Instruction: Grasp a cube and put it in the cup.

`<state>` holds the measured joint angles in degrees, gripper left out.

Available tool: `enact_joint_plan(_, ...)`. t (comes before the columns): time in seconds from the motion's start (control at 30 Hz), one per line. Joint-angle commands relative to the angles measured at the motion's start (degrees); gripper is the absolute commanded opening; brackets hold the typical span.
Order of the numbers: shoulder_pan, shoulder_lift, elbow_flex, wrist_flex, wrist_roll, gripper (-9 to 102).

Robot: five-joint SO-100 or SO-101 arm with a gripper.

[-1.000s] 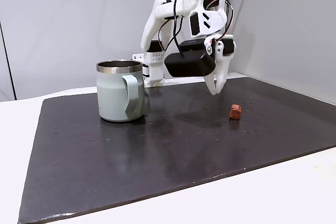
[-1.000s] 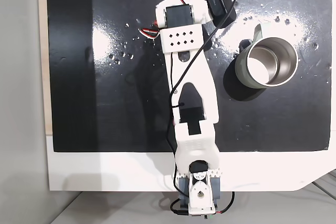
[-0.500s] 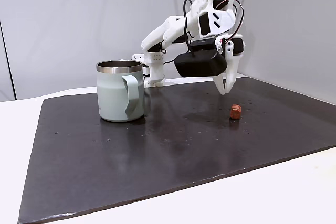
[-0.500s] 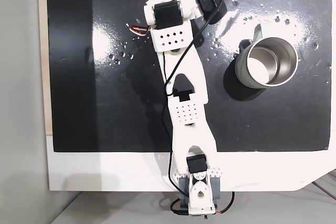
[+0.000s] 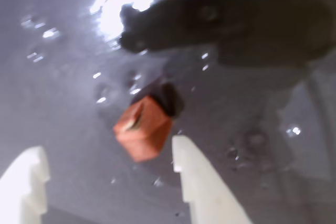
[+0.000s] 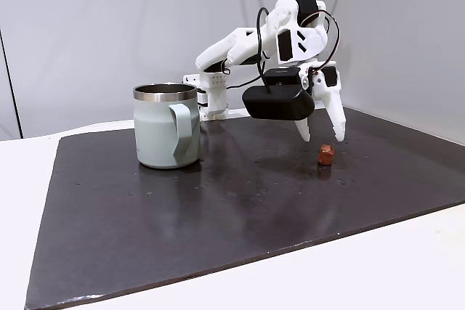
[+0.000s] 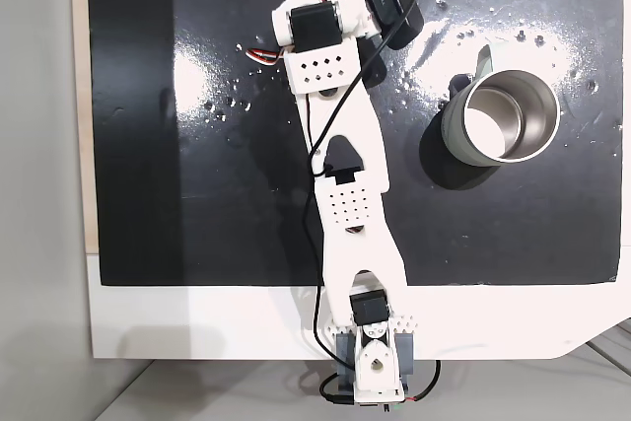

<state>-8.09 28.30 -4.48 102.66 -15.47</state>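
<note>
Gripper spread wide, holding nothing, poised just above the cube in the side fixed view so the two fingers can drop down either side of it. Cube lying between and slightly beyond the white fingertips in the wrist view, resting on the dark worktop, untouched. Sits toward the right of the mat in the side view, well apart from the cup at the left. Cup standing upright, mouth clear, ready to receive. Probably approach stage: lowering and closing yet to come.
</note>
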Motion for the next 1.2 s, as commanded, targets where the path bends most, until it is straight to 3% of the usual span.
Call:
enact_joint_plan(0.0, -1.0, 0.6, -2.8, 0.4, -0.8, 27)
enact_joint_plan(0.7, -3.3, -7.6, -3.4, 0.2, -4.6, 25)
enact_joint_plan(1.17, -1.9, -8.7, -5.3, 0.0, -4.5, 2)
